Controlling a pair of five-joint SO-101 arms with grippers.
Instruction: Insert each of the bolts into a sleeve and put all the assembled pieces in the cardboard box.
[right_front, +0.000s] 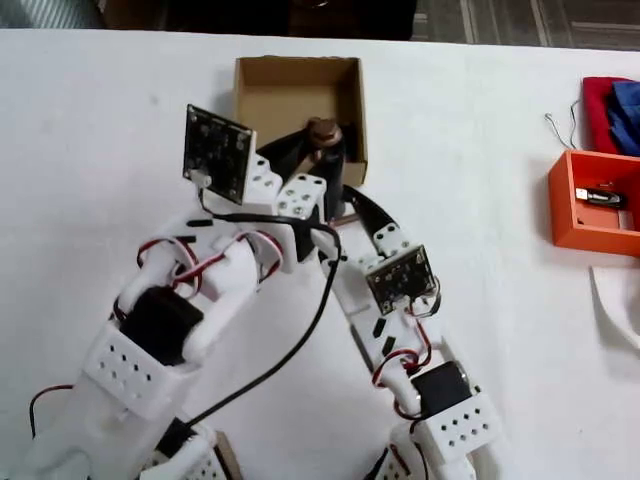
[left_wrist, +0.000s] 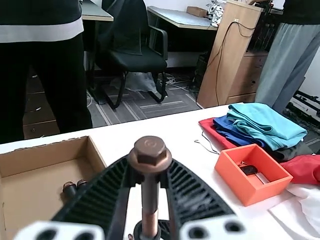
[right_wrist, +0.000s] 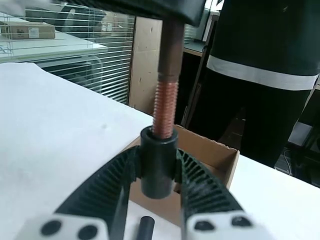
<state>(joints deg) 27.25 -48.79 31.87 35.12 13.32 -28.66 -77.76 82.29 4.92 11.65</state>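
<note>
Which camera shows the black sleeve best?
Right wrist view: the sleeve sits clamped in the right pincer, with the bolt entering its top by the threaded end. The left wrist view shows perhaps its rim under the bolt. In the high view the bolt head covers it.

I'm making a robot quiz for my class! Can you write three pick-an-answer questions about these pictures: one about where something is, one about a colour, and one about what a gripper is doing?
1. Where is the open brown cardboard box?
A. On the white table, just beyond the grippers
B. On the floor
C. Inside an orange tray

2. What colour is the short cylindrical sleeve?
A. Green
B. Black
C. Pink

3. What is the left gripper doing?
A. Open, holding nothing
B. Shut on a cloth
C. Shut on the copper-coloured hex-head metal bolt

Answers:
1 A, the high view shows it on the table.
2 B, the right wrist view shows it black.
3 C, its fingers clamp the bolt under the head.
</note>
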